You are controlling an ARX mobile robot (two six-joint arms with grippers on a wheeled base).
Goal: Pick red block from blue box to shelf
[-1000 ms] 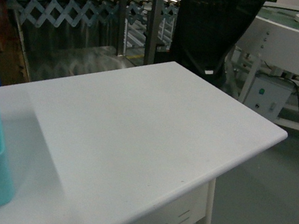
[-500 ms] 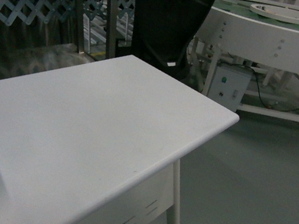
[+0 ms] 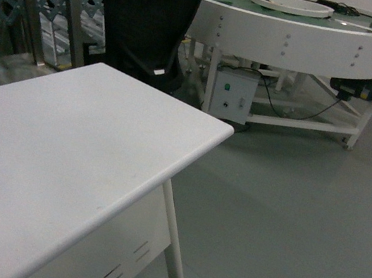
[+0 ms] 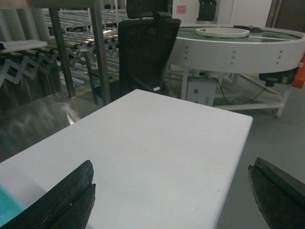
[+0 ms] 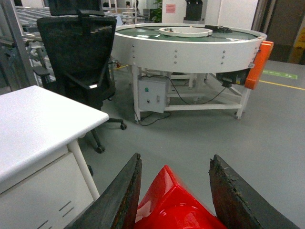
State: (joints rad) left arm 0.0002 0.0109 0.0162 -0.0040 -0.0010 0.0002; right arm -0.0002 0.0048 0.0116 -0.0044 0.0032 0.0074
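The right gripper [image 5: 174,191] grips the red block [image 5: 176,205] above the floor beside the white table [image 3: 64,140], while the left gripper [image 4: 171,195] gapes wide, apparently empty.

text: none legible | pink wall sign [image 5: 170,8]: too small to read

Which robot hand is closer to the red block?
The right. The right gripper has the red block between its fingers. The left gripper hangs open over the white table, with no block in its view.
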